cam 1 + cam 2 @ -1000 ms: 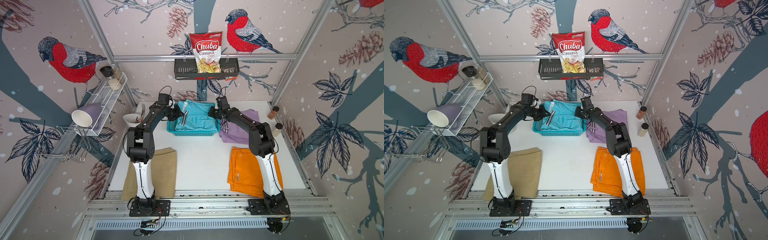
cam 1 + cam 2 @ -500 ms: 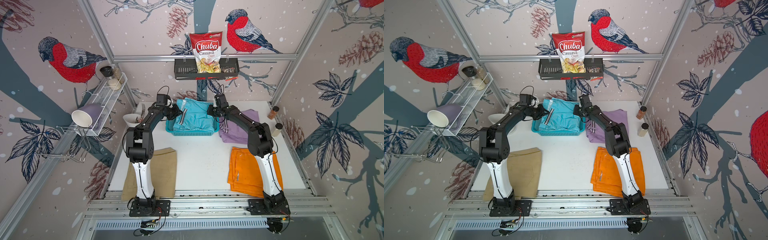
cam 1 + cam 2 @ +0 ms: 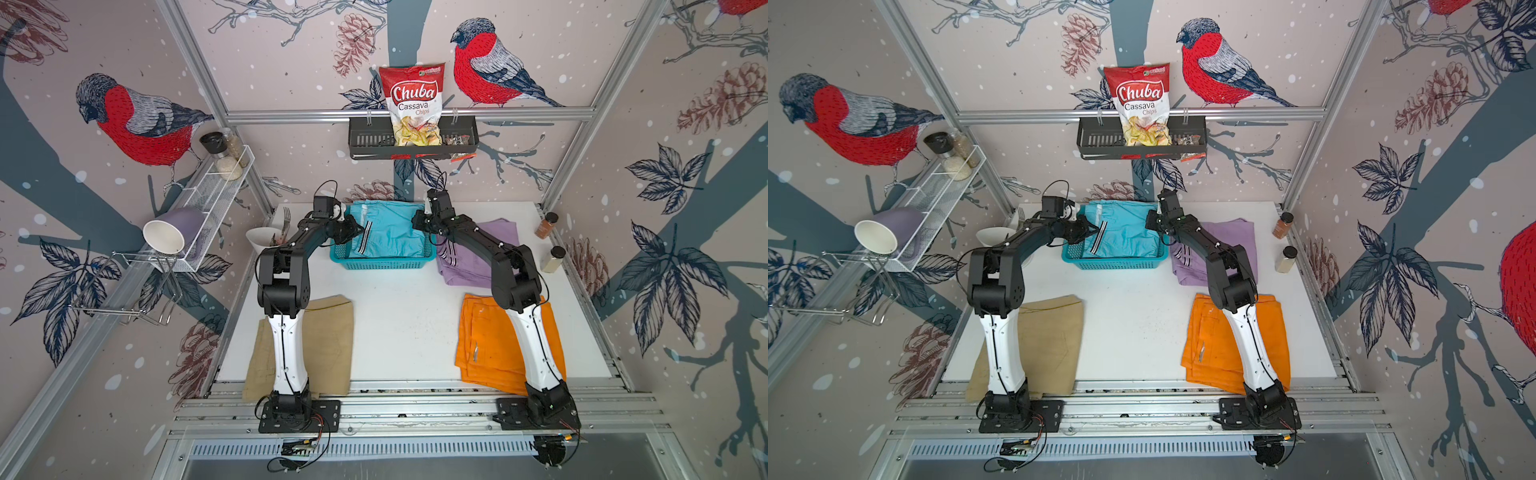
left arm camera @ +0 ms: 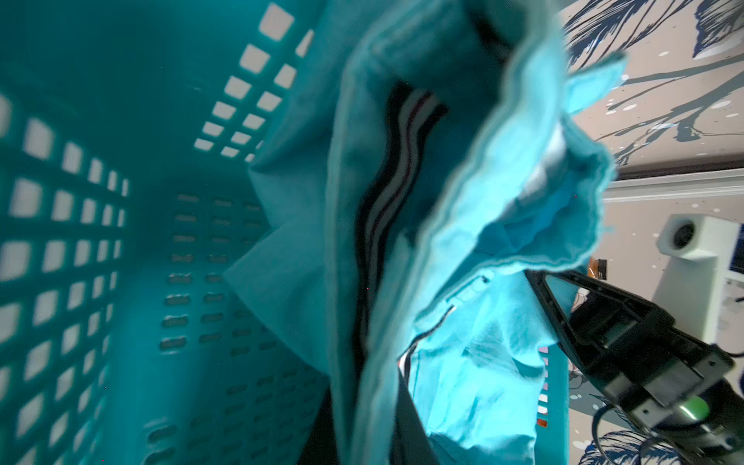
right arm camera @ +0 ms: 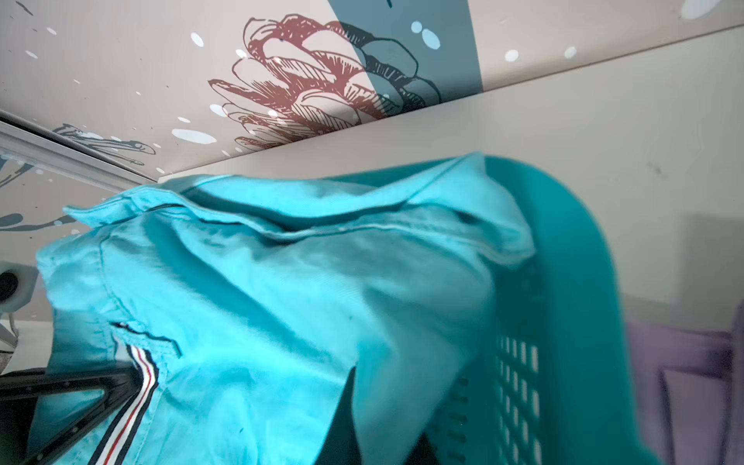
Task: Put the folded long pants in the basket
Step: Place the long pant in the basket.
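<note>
The red chip bag (image 3: 412,104) reads "Chuba Cassava Chips" in both top views. It stands in the black rack (image 3: 365,141), above and beyond the left gripper (image 3: 360,230) and right gripper (image 3: 417,219).

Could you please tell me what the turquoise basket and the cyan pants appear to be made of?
The basket looks like moulded plastic, smooth with a slight sheen: stiff walls pierced by even rows of holes. The cyan pants look like matte woven cloth, perhaps cotton: soft folds, stitched seams, striped trim.
</note>
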Robot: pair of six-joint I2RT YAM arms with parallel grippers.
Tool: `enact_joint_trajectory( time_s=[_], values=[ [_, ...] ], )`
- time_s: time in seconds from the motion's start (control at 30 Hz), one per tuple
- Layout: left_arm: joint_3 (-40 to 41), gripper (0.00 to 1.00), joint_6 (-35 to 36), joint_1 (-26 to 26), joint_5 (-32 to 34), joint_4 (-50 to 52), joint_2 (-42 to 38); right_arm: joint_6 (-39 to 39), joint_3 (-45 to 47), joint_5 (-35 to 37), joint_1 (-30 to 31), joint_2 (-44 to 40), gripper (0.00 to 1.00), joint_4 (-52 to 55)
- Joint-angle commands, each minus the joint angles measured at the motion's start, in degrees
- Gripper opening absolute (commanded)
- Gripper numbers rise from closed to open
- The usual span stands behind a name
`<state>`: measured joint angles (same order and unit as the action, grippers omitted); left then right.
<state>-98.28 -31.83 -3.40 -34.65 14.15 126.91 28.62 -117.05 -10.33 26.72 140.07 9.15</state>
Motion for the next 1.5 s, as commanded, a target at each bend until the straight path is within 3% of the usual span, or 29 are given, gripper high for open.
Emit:
enact_joint_trajectory(
  time_s=[0.0,0.2,0.33,0.47,0.63,0.8,1.13,1.3,1.4,1.47],
  values=[
    [0.63,0.00,-2.50,0.88,4.40,3.30,1.12,-0.94,1.12,4.22,-1.32,2.15,0.00,7.16],
    [6.27,0.00,-8.69,0.72,3.74,1.38,-3.86,-1.42,-0.64,7.62,0.33,0.47,0.00,11.63],
    [4.82,0.00,-10.01,0.72,3.63,5.02,-6.24,-0.36,-2.36,8.50,0.99,-1.85,0.00,15.63],
    [1.72,0.00,-10.12,0.58,7.94,13.00,-8.21,1.97,-7.51,9.99,1.44,-2.44,0.00,23.75],
    [-3.83,0.00,-8.82,-0.02,10.44,22.71,-7.16,3.03,-11.97,8.86,2.46,-2.33,0.00,30.83],
    [-4.10,0.00,-8.61,-0.38,11.47,25.05,-6.54,2.77,-12.58,11.10,3.78,-2.92,0.00,33.66],
    [-12.45,0.00,-6.54,-1.43,14.18,30.69,4.65,2.95,-15.95,12.62,3.13,6.01,0.01,36.39],
    [-14.43,0.00,-6.18,-2.05,16.82,31.73,7.09,2.35,-16.10,14.03,3.05,6.47,0.14,36.38],
    [-13.73,0.16,-6.48,-2.07,18.13,31.47,5.51,1.76,-16.27,13.80,2.99,5.40,0.27,35.59],
    [-13.05,0.30,-6.50,-2.12,17.84,30.90,3.64,0.93,-16.26,13.39,3.13,3.93,0.46,34.63]
  ],
)
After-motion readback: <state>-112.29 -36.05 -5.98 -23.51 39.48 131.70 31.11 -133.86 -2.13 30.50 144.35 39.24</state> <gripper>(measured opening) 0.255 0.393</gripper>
